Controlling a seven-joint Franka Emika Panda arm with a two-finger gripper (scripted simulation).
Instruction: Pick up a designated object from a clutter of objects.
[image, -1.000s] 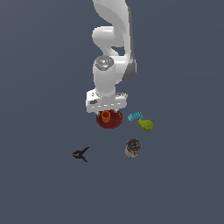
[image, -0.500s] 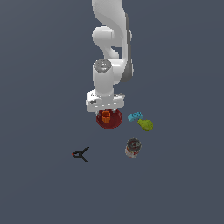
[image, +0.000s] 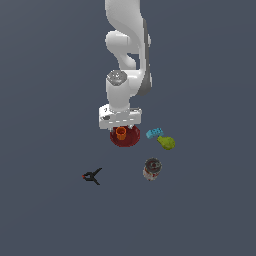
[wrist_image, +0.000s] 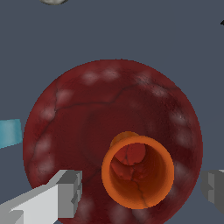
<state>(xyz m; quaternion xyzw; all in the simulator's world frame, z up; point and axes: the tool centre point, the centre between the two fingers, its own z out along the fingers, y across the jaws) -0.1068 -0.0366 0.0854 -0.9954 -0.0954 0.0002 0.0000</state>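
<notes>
Nothing among the loose items has shifted since a second ago, and the arm (image: 127, 55) holds about the same pose above the bowl; any change is too slight to tell.

That white arm comes down from the upper part of the exterior view and ends in the gripper (image: 119, 125), poised directly over the bowl (image: 126, 137). In the wrist view the grey fingers (wrist_image: 65, 192) stand spread on either side of the cup (wrist_image: 138, 176), not touching it, so the hand is released and grips nothing.

Next in size, the dark red bowl (wrist_image: 109, 131) fills most of the wrist view. The orange cup (image: 120, 132) sits inside it, upright with its mouth facing the wrist camera, off centre toward one side of the bowl.

On the exterior view's right, the can (image: 152, 168) stands apart from the bowl, nearer the camera. The blue brick (image: 154, 132) lies just beside the bowl, and the pear (image: 167, 142) touches or nearly touches the brick. The black clamp (image: 92, 176) lies well apart on the exterior view's left.
</notes>
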